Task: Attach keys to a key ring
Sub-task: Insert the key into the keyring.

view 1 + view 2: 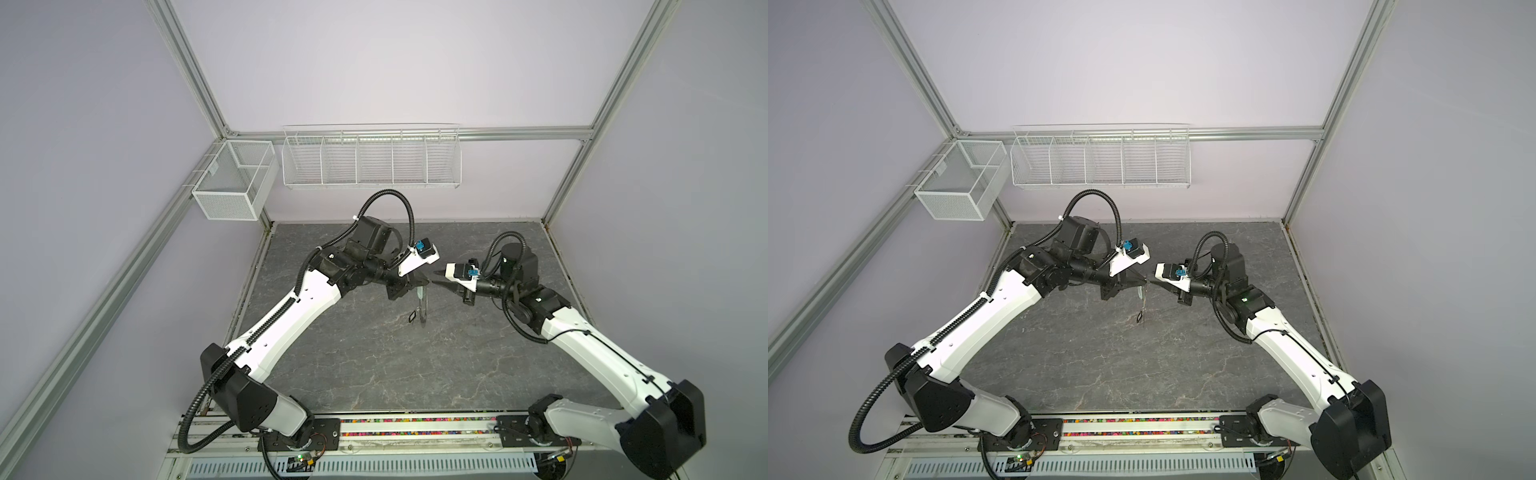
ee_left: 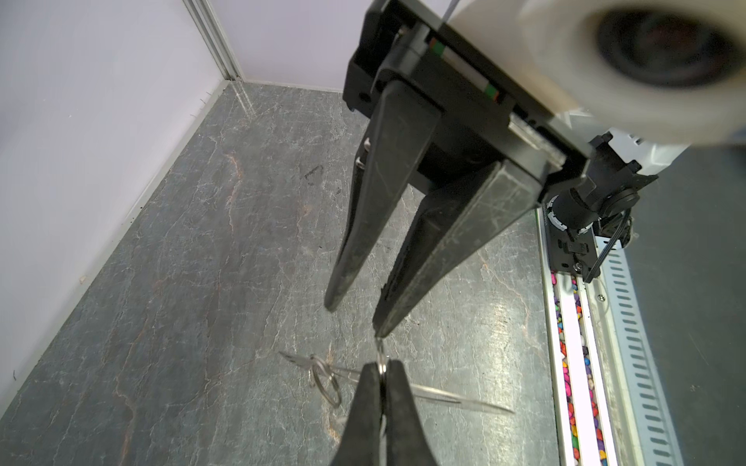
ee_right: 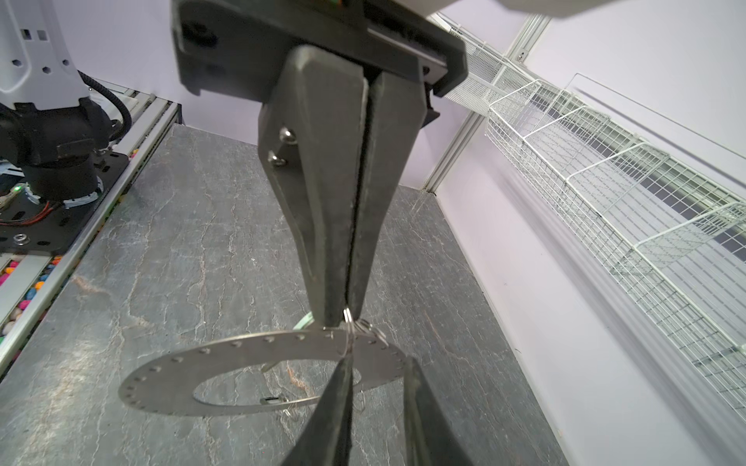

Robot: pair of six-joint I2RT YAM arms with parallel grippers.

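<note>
**Item 1. Table** (image 1: 374,374): grey stone-pattern top. Anything I drop lands here.

**Item 2. Left gripper** (image 3: 347,310): jaws clamped on the wire loop, so it carries the whole assembly in the air over mid-table.

**Item 3. Right gripper** (image 2: 356,318): jaws partly apart with nothing between them. One fingertip touches the same loop, tip to tip with the left.

**Item 4. Key ring** (image 3: 226,359): flat holed disc hanging from the pinched loop, clear of the table.

**Item 5. Keys**: the black-tagged key (image 1: 412,318) dangles below the disc. The pale-tagged key (image 3: 303,321) is half hidden behind the left fingers, and I cannot tell whether it is threaded on.

**Item 6. Wire loop** (image 3: 350,327): thin, at the disc's rim.

**Risks, as I judge them**
- A sideways push from my right fingertip could twist the loop out of the left pinch and drop the disc.
- The hanging disc may swing and spoil my aim.
- Closing off-centre would bend the wire.
</note>
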